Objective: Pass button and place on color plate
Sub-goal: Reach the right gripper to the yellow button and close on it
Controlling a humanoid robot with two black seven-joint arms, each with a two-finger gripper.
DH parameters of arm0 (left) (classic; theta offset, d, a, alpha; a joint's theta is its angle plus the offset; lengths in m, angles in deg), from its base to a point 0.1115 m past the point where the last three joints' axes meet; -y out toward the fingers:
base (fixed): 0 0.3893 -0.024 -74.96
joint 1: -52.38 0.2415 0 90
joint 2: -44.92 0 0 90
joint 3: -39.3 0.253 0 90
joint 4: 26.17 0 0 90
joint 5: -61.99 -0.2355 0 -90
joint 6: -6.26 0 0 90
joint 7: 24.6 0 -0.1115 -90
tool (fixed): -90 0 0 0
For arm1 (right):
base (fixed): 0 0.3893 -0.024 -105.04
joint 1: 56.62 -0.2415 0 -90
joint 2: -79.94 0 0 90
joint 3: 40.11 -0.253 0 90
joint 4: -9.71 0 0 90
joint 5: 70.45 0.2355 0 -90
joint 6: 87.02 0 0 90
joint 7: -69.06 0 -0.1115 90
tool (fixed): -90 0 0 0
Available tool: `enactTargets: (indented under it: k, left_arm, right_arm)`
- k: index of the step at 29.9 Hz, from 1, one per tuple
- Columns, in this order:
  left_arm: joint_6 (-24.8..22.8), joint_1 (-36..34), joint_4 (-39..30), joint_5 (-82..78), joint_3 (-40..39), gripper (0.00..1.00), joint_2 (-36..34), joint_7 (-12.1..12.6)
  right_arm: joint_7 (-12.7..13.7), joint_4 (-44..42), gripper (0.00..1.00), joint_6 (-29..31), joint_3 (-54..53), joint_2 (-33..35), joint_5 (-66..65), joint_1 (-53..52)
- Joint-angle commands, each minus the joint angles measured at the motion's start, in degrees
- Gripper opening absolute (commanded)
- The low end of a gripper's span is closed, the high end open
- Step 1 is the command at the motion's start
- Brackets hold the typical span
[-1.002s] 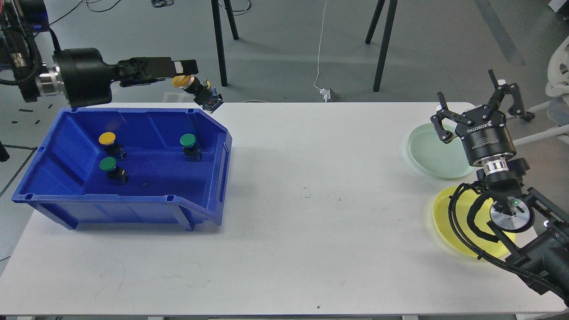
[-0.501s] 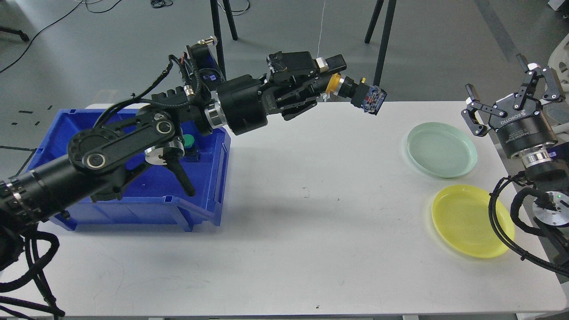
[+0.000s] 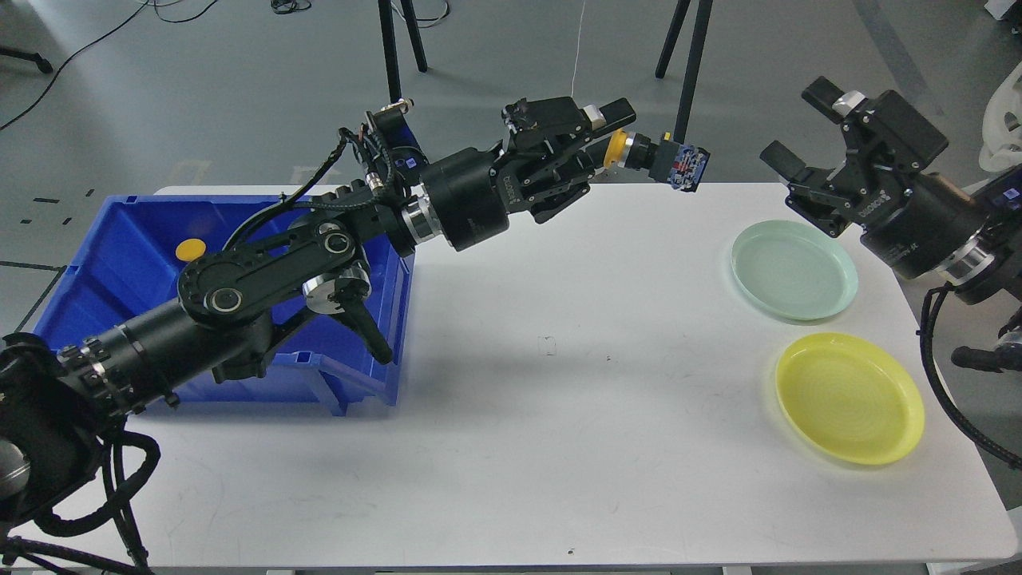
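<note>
My left gripper is shut on a yellow-capped button, held high over the table's far edge with its blue-and-black base pointing right. My right gripper is open and empty, facing left, a short gap to the right of the button. A pale green plate lies on the table at the far right. A yellow plate lies in front of it. A blue bin stands at the left, mostly hidden by my left arm; one yellow button cap shows inside it.
The white table stretches between the bin and the plates. Black stand legs rise from the floor behind the table. My left arm crosses over the bin's right side.
My left gripper moved far to the right with the yellow button. My right gripper swung up and left, turning its open fingers toward the button.
</note>
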Motion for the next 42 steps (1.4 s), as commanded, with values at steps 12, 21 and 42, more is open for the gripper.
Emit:
enactTargets:
  k: [12,21,42]
  left_arm:
    - [0.12,0.02,0.09,0.56,0.05,0.42,0.11,-0.01]
    - [0.03,0.02,0.35,0.56,-0.04,0.41,0.2,-0.01]
    - [-0.85,0.02,0.44,0.56,-0.04,0.42,0.2,-0.01]
  right_arm:
    - [0.0,6.09,0.99,-3.14,1.15,-3.6,-9.3,0.82]
    - [0.0,5.91,0.96,-3.32,2.29,-5.62,-14.22,-1.11]
    - [0.0,3.71,0.71,-8.77,8.36,-5.62,-18.09,-7.53]
